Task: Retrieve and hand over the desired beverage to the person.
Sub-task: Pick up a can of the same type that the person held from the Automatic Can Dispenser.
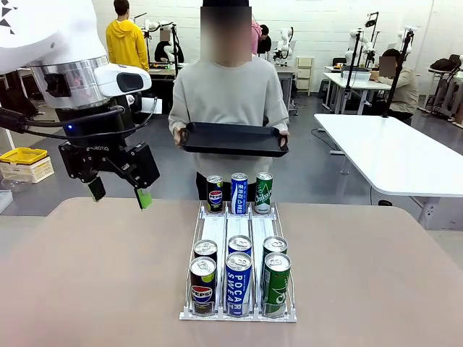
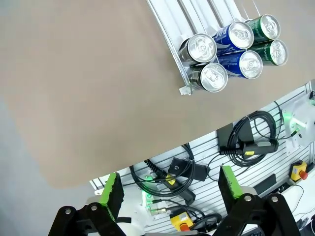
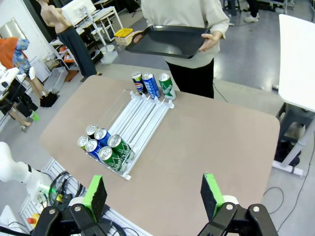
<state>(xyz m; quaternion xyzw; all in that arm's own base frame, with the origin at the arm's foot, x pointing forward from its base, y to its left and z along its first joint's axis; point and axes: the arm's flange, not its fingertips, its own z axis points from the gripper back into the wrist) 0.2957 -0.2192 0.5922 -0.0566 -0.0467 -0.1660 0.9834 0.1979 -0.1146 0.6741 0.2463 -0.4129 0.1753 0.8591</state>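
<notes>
Beverage cans (image 1: pixel 238 283) stand in a three-lane rack (image 1: pixel 239 225) on the table (image 1: pixel 108 275), six crowded at the robot's end and three at the far end, none yet taken. The person (image 1: pixel 224 94) holds a black tray (image 1: pixel 231 139) level beyond the far edge, apparently to receive a can. The left gripper (image 1: pixel 120 194) hangs left of the rack and the right gripper (image 3: pixel 153 192) high over the table, both spread wide and empty.

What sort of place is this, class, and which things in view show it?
Most likely a robotics lab or workshop: white worktables stand across the room, and bundled cables and a red stop button sit on a slatted panel.
</notes>
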